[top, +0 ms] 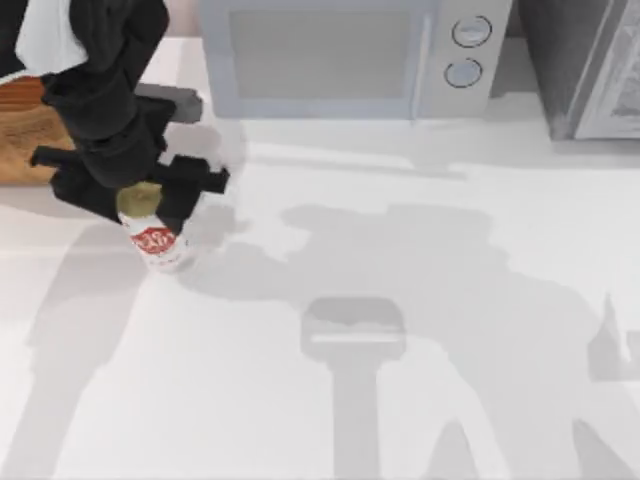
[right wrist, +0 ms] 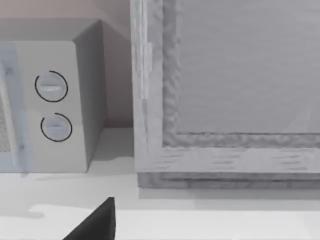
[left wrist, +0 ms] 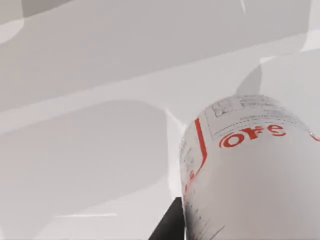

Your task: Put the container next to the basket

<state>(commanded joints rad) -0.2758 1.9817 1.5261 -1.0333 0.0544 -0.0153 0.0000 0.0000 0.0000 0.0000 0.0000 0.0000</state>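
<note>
Gripping the container (top: 152, 232) near its dull gold top, the left hand (top: 140, 190) sits at about nine o'clock on the counter (top: 420, 400) in the top view, its dark fingers closed on either side of the can. The container's white body with its red label juts out below the hand toward six o'clock, tilted rather than upright; whether its base touches the counter cannot be told. In the left wrist view the container (left wrist: 250, 170) looms close, red lettering across its white side, with a dark finger (left wrist: 170, 225) against its edge and the pale counter (left wrist: 90, 150) beyond. The basket (top: 25, 130), orange-brown, lies at the top view's ten o'clock edge, partly hidden behind the left arm and just beside the hand. A grey-white microwave (top: 350, 60) stands at twelve o'clock, and a grey cabinet (top: 580, 60) at two o'clock. The right wrist view faces the microwave's dials (right wrist: 52, 105) and the cabinet's framed front (right wrist: 225, 90), with a dark finger (right wrist: 95, 222) of the right hand at the picture's edge; its state cannot be told.
</note>
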